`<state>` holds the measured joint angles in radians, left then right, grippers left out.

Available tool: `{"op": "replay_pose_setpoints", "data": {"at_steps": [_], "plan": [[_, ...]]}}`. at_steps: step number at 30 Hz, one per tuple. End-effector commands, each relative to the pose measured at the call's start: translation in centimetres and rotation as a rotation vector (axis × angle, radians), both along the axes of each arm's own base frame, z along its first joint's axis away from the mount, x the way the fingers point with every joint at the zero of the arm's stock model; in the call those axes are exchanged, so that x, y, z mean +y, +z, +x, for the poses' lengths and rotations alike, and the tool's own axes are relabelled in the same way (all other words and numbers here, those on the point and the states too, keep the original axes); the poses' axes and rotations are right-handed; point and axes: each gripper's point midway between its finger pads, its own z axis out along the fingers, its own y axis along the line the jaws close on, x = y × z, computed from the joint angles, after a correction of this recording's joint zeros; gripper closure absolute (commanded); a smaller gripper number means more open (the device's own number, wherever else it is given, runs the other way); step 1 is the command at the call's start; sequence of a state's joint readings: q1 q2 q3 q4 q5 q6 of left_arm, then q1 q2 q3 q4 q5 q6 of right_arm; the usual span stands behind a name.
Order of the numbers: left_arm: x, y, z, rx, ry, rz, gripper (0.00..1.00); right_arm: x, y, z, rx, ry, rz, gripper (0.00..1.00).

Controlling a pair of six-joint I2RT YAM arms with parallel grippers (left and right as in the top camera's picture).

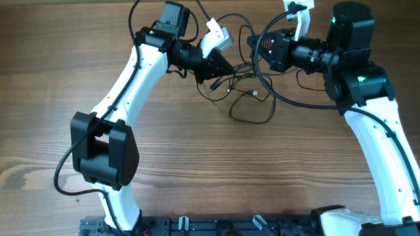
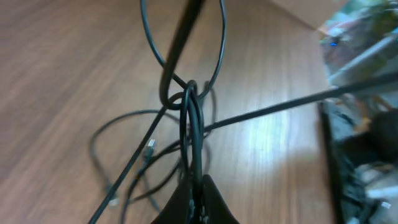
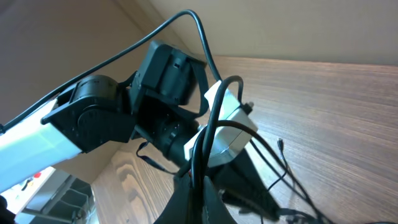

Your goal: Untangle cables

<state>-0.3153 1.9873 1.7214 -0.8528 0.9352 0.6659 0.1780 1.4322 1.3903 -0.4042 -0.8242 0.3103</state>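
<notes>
So, clamped left gripper [image 2: 196, 186] and right gripper [image 3: 194, 193] tight on the cables [image 2: 194, 130], held them raised, probably to tease open that knot [image 2: 183, 96].

Colours on the bench: brown, black and white, with spots of green.

Table [image 1: 210, 177]: mid-brown wood grain with streaks running left to right, and a paler patch with darker swirls toward the near left corner. Cables [image 2: 191, 130]: plain black, faintly glossy, with greyish plug tips. Left arm [image 1: 128, 82]: white links and black joint housings. Right arm [image 1: 387, 151]: the same white and black, with two green lights. Left gripper [image 2: 198, 186] and right gripper [image 3: 198, 186]: black fingers. Left wrist housing [image 1: 216, 34]: white to light grey. Base rail [image 1: 216, 226] along the near edge: black. Wall [image 3: 280, 25] beyond the far edge: plain beige.
</notes>
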Motion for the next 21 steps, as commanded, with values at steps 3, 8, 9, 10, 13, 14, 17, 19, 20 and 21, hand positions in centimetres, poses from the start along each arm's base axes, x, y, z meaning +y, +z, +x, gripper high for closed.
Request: {"op": "replay_pose_setpoints", "data": {"at_steps": [3, 8, 9, 10, 13, 14, 17, 19, 20, 21], "plan": [[4.5, 0.3, 4.0, 0.008, 0.219, 0.068, 0.96, -2.9, -2.2, 1.7, 0.058, -0.211, -0.12, 0.95], [7.9, 4.2, 4.6, -0.053, 0.306, 0.042, 0.96, -8.4, -6.6, 2.9, 0.167, -0.508, -0.348, 0.96], [8.8, 5.3, 4.5, -0.072, 0.326, 0.037, 0.96, -9.1, -7.0, 2.8, 0.18, -0.542, -0.376, 0.95], [9.3, 5.8, 4.5, -0.081, 0.338, 0.037, 0.96, -9.7, -7.3, 2.8, 0.188, -0.571, -0.398, 0.95], [10.8, 7.2, 4.3, -0.104, 0.373, 0.038, 0.96, -12.3, -8.1, 2.8, 0.224, -0.713, -0.463, 0.8], [11.0, 7.5, 4.2, -0.104, 0.38, 0.037, 0.96, -12.7, -8.5, 2.7, 0.234, -0.729, -0.484, 0.58], [11.3, 8.4, 3.7, -0.115, 0.387, 0.033, 0.96, -12.8, -9.7, 2.4, 0.279, -0.722, -0.509, 0.03], [11.2, 8.9, 3.5, -0.129, 0.385, 0.028, 0.96, -12.1, -11.0, 2.3, 0.321, -0.681, -0.513, 0.02], [11.1, 9.3, 3.4, -0.138, 0.383, 0.025, 0.96, -11.2, -11.6, 2.3, 0.338, -0.625, -0.499, 0.01], [11.1, 9.6, 3.3, -0.145, 0.385, 0.021, 0.96, -10.0, -11.9, 2.2, 0.335, -0.546, -0.485, 0.01]]}}
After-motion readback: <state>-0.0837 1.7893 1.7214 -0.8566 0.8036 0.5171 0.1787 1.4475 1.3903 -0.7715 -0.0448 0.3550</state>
